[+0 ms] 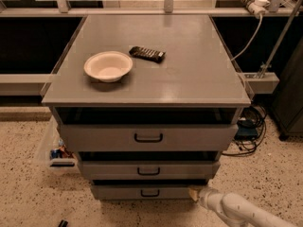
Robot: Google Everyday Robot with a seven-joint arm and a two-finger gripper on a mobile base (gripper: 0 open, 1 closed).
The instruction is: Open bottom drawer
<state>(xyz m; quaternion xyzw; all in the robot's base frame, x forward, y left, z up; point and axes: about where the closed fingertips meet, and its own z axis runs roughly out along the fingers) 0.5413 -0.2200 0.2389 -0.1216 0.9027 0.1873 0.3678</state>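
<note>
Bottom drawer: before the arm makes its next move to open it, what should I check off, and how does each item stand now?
1. Bottom drawer in view, lowest of three: ok.
2. Its loop handle uncovered: ok.
3. Hand at the handle: not ok. It is at the right end of the drawer front, apart from the handle.
4. Hand touching the drawer front: cannot tell.
5. Bowl and remote on the cabinet top, set back from its front edge: ok.

Bowl (108, 65), remote (147, 54) — near, apart — on cabinet top (189, 74).
</note>
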